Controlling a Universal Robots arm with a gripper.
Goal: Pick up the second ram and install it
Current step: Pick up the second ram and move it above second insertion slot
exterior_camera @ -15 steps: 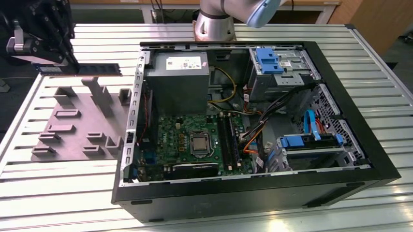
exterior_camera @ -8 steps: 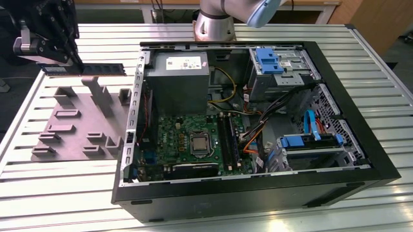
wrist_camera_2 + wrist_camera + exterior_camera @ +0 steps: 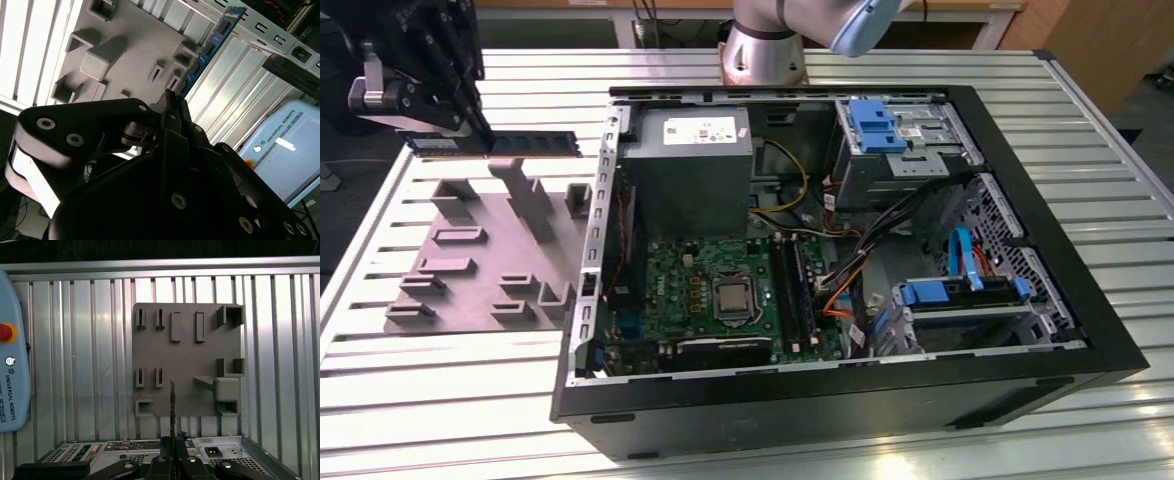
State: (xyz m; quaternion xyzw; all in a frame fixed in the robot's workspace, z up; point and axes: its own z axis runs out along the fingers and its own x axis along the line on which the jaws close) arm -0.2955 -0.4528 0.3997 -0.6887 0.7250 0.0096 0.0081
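The second ram [image 3: 507,144] is a long, narrow dark stick with black chips. It hangs level, one end clamped in the gripper [image 3: 438,143].

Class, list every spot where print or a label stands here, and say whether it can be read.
On the pale blue pendant: maker's lettering, not quoted here.
On the power supply: a white label, too small to read.
On the second ram: a pale label, too small to read.

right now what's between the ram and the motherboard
In the exterior view, the computer case's upright metal side wall stands between the ram, held in the pincer above the grey fixture plate, and the motherboard.
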